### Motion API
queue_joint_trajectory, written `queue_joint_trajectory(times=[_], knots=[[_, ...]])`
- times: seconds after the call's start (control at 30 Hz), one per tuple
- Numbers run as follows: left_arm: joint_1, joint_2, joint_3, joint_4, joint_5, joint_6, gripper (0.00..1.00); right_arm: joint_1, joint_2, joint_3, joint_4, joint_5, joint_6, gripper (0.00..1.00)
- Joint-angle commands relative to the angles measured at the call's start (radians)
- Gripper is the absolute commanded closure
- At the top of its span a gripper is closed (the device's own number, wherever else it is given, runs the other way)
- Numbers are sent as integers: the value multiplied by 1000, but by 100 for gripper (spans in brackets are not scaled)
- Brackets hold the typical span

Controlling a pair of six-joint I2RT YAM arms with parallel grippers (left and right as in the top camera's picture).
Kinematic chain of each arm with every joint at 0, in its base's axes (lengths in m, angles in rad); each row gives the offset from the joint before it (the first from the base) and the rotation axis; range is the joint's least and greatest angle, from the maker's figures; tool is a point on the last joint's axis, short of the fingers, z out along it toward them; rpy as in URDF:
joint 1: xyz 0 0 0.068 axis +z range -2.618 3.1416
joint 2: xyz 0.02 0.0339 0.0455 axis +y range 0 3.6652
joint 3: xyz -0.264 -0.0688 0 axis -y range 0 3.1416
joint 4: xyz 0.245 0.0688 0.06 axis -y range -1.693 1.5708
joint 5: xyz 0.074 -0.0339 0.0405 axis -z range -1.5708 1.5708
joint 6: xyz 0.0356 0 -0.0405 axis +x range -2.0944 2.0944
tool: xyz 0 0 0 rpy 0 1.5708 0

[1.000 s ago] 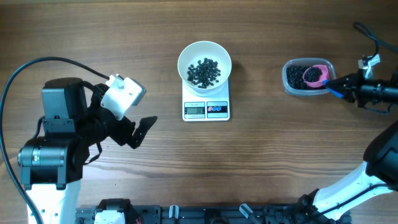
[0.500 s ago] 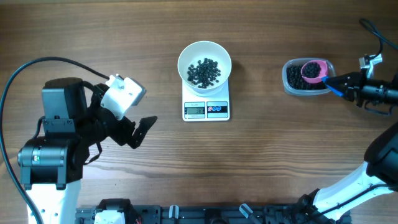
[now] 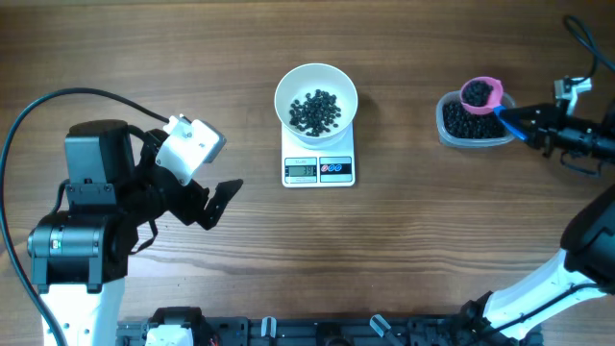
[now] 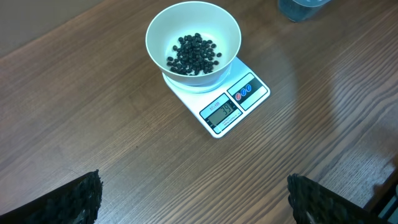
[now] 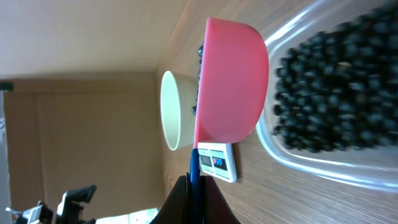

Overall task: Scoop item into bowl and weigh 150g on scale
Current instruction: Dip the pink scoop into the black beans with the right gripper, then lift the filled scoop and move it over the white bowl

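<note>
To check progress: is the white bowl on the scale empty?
No, the bowl on the scale holds a small heap of black beads.

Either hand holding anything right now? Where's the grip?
Right hand: shut on the pink scoop's blue handle, beads in the scoop. Left hand: open, empty.

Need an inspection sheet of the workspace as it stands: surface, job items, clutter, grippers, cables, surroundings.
Surface: brown wooden table, no spills seen.
Job's things: round white bowl holding small black beads, sitting on white rectangular digital scale.
Clutter: nothing seen beyond the clear plastic tub of more beads and the loaded pink scoop over its far rim.
Grippers: left gripper open, holding nothing; right gripper shut on the scoop's blue handle.
Cables: black cable loops from the left arm.
Surroundings: black rail at the table's near edge.
</note>
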State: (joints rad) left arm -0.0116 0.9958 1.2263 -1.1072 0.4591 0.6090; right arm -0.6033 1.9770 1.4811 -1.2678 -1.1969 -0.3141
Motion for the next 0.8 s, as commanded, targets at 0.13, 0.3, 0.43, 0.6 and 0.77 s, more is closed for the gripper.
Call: queue_joint_trajectory(times=[0.13,0.3,0.43,0.6,0.77], knots=[[5,-1,18,2,19,15,0,154,-72,-2,-2,-89,-14,95],[5,-1,18,2,19,16,0,293,-99,-2,4,-109,8,96],[5,-1,18,2,19,16,0,397,-100,-2,58,-122,58,96],[5,-1,18,2,19,15,0,523,-100,-2,286,-122,257,96],[5,-1,18,2,19,16,0,616,-100,-2,502,-101,410,96]])
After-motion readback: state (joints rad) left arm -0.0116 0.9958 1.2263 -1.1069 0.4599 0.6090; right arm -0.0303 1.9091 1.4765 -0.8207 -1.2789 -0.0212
